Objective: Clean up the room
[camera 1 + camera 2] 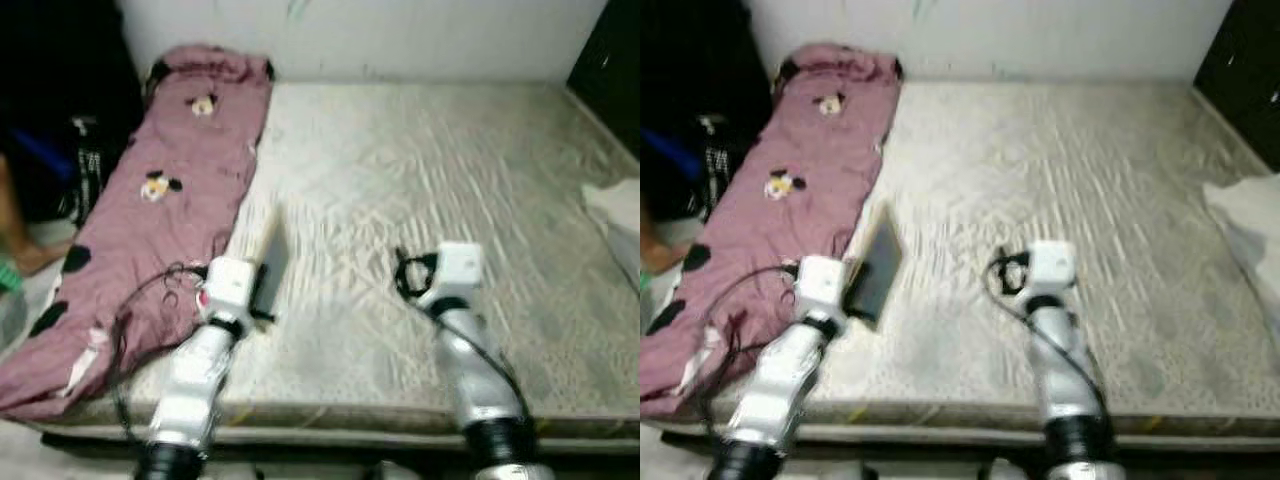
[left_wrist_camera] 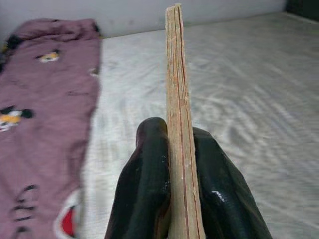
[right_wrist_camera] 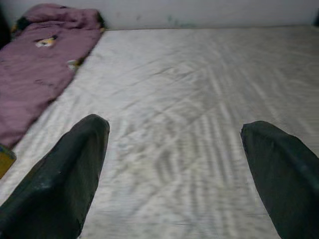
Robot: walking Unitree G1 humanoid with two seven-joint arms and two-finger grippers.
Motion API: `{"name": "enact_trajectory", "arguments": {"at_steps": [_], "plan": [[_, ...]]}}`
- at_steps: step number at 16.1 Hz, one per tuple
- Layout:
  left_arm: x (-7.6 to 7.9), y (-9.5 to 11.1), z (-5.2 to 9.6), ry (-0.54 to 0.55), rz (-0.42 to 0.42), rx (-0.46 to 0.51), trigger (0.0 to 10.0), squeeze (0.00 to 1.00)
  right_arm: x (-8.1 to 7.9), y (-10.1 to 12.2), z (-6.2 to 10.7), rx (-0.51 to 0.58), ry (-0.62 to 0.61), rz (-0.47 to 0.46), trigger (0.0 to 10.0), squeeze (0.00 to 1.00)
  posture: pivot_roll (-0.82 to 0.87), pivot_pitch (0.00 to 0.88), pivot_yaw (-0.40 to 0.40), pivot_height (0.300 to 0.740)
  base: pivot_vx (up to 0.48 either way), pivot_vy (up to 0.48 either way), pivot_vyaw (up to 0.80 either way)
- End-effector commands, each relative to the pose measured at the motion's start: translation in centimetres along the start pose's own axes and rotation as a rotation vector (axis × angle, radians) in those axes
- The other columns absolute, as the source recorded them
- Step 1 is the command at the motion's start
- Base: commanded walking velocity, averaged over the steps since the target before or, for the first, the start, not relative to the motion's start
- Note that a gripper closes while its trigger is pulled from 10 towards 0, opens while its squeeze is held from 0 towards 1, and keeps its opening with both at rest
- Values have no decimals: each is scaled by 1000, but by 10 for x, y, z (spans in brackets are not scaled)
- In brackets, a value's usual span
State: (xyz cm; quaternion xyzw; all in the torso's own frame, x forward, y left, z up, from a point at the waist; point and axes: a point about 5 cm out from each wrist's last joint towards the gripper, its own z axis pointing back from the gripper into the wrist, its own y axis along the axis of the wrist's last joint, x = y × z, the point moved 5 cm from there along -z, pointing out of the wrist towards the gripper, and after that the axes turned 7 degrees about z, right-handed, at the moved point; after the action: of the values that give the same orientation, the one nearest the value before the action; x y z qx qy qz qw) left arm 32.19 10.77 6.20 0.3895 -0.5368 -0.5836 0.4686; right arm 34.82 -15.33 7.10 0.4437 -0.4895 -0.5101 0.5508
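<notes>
The left end effector (image 1: 268, 268) is clamped on a thin book (image 1: 270, 262), lifted edge-up over the mattress (image 1: 420, 190) just beside the pink blanket (image 1: 160, 200); gripping it near one end probably keeps it clear of the bed for carrying away. The right end effector (image 1: 400, 272) hovers over bare mattress nearby, holding nothing. A white cloth (image 1: 615, 215) lies at the bed's right edge.

The right eye view shows the same scene, with the book's dark cover tilted; any title is too blurred to read.

In the left wrist view, both fingers (image 2: 144, 184) press flat on the book's covers, yellowed page edges facing the camera.

In the right wrist view, the fingers (image 3: 65, 184) stand wide apart above the mattress. The blanket carries cartoon mouse prints; no writing is legible.
</notes>
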Motion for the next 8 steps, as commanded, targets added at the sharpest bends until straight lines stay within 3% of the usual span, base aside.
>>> {"name": "enact_trajectory", "arguments": {"at_steps": [1, 8], "plan": [[-9, 11, -1, 24, -14, 47, 10000, 0, -7, 3, -1, 11, 13, -12, 10000, 0, 31, 0, 13, 740, 0, 0, 0], [-9, 20, -1, 29, -70, 85, 10000, 0, -7, 3, 0, 11, 10, -14, 10000, 0, 32, 0, 15, 740, 0, 0, 0]]}}
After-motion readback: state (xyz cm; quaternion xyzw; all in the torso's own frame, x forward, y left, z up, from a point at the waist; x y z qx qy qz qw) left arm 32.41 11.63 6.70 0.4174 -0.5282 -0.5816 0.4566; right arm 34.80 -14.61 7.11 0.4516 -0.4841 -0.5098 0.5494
